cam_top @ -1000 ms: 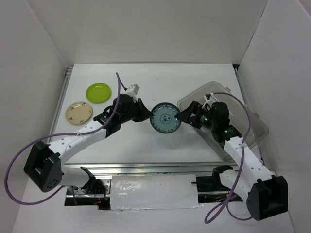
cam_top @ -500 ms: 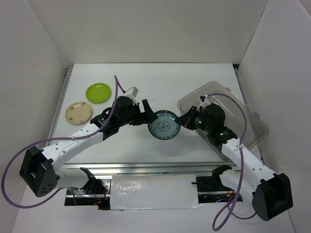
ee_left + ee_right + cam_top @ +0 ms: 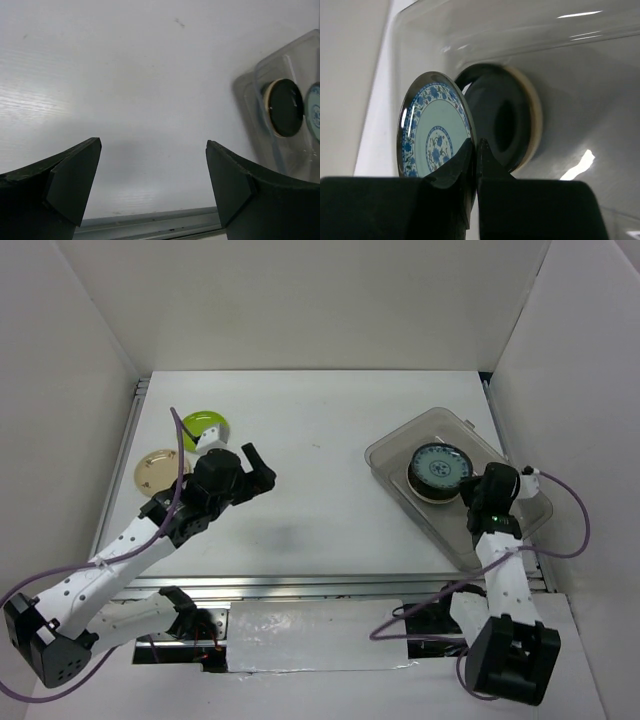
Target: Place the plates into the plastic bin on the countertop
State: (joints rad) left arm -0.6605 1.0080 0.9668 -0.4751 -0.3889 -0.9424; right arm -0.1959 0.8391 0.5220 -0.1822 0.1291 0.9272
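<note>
Where the metal rail (image 3: 150, 224) edges the countertop (image 3: 330, 440) nearest the arms, the left wrist camera looks out between the two fingers of the left gripper (image 3: 152, 145), which are spread wide with nothing between them. From above, that gripper hangs over bare white surface left of centre. Beside its arm lies the cream plate (image 3: 160, 473). Farther back, partly hidden by the wrist, is the lime green plate (image 3: 203, 426). Neither wrist view shows these two. On the right, the top view puts the right gripper (image 3: 467, 492) at the near rim of the blue-patterned plate (image 3: 440, 466) inside the plastic bin (image 3: 520, 505). Only the right wrist view shows its fingers pinched tight on that rim, the plate held before a black plate (image 3: 502, 125). Whether those two plates touch cannot be told.
</note>
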